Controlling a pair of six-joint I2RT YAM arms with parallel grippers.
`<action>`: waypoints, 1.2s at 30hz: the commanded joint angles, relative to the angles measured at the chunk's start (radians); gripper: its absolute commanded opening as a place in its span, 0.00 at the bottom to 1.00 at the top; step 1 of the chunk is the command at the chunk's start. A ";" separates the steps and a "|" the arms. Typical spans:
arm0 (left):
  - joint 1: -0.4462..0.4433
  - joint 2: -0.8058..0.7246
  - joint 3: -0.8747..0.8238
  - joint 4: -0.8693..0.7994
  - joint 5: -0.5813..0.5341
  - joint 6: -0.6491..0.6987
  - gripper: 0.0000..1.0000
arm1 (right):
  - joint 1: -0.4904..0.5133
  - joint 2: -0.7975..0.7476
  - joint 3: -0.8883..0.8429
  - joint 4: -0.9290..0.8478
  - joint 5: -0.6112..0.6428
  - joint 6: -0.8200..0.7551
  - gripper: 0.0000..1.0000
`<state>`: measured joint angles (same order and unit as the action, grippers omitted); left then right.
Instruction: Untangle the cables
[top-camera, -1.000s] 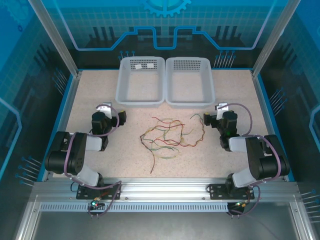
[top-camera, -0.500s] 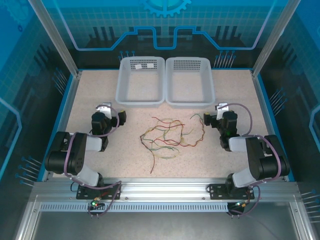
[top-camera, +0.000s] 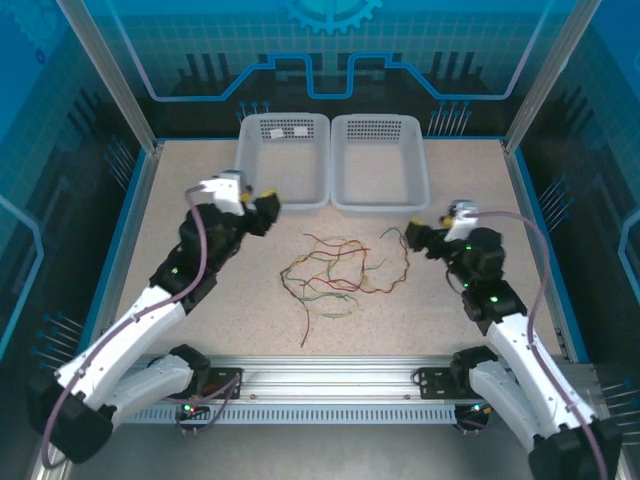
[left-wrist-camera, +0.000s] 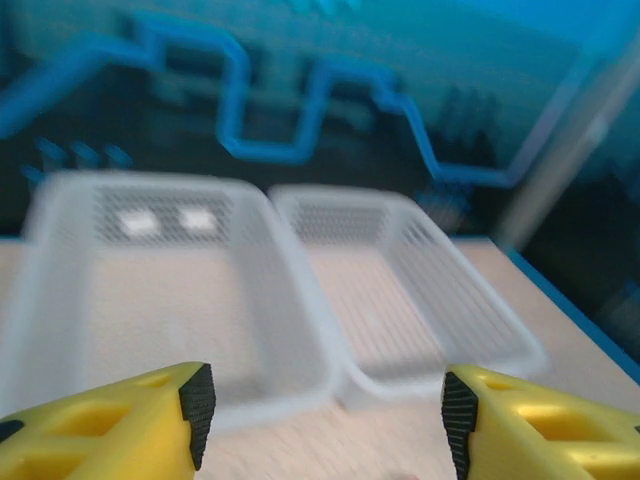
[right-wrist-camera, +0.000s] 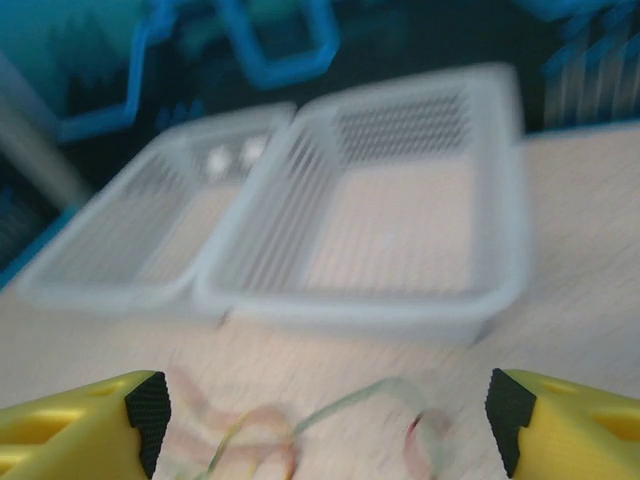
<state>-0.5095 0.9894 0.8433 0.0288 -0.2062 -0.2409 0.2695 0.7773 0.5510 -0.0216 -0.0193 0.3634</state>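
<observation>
The cables (top-camera: 335, 275) lie in a loose red, green and tan tangle in the middle of the speckled table (top-camera: 470, 170), a little in front of the two white baskets (top-camera: 286, 205). The left gripper (top-camera: 267, 203) hovers by the left basket's near corner, its yellow fingers (left-wrist-camera: 150, 420) spread apart with nothing between them. The right gripper (top-camera: 412, 238) hangs just beside the tangle's right end, also spread wide and empty.

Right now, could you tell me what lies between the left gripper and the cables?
Just bare table between left gripper and cables, in the top view.
</observation>
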 joint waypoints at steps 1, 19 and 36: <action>-0.039 0.175 0.067 -0.441 0.129 -0.130 0.62 | 0.146 0.132 0.106 -0.220 -0.052 -0.045 0.83; -0.125 0.476 0.099 -0.328 0.223 -0.147 0.61 | 0.186 0.542 0.233 -0.250 0.028 0.168 0.73; -0.125 0.454 0.065 -0.273 0.178 -0.151 0.63 | 0.201 0.717 0.305 -0.209 0.027 0.154 0.22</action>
<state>-0.6312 1.4635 0.9283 -0.2523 -0.0071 -0.3687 0.4603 1.5158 0.8192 -0.2302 -0.0006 0.5240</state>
